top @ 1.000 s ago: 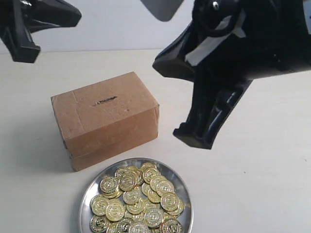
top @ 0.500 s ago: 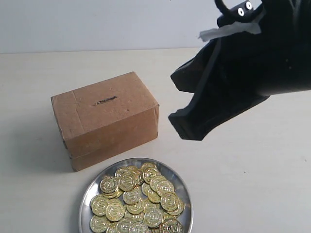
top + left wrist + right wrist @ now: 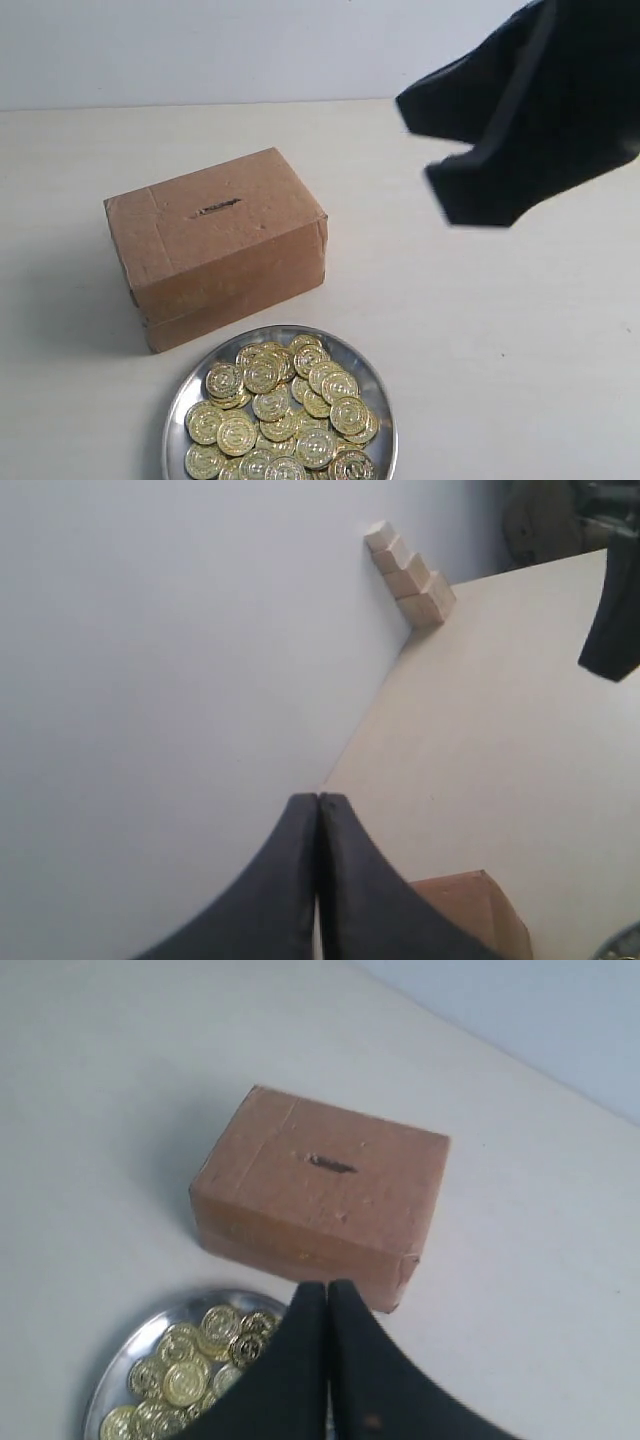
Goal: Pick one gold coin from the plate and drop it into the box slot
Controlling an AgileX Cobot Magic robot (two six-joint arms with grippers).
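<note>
Right now your right gripper has its two fingers pressed together with nothing between them, so it will have to spread before it can take a coin. In the exterior view the right arm hangs in the upper right of the frame, raised off the tabletop. The plate sits at the bottom centre, heaped with gold coins. So the coins lie down and to the left of that gripper, well apart from it, and the reach has to run diagonally toward the lower centre of the frame.

The box stands just behind the plate, centre-left, near its rim but seemingly not touching it. The slot is in the box's top face. Its long axis runs along the box's longer side, nearly left to right in the frame with a slight rise to the right, and a coin will need its edge lined up with that.

Your left gripper is likewise closed and empty. It is out of the exterior frame, and its camera catches only a corner of the box. By these views the right arm looks the nearer one for the pick.
</note>
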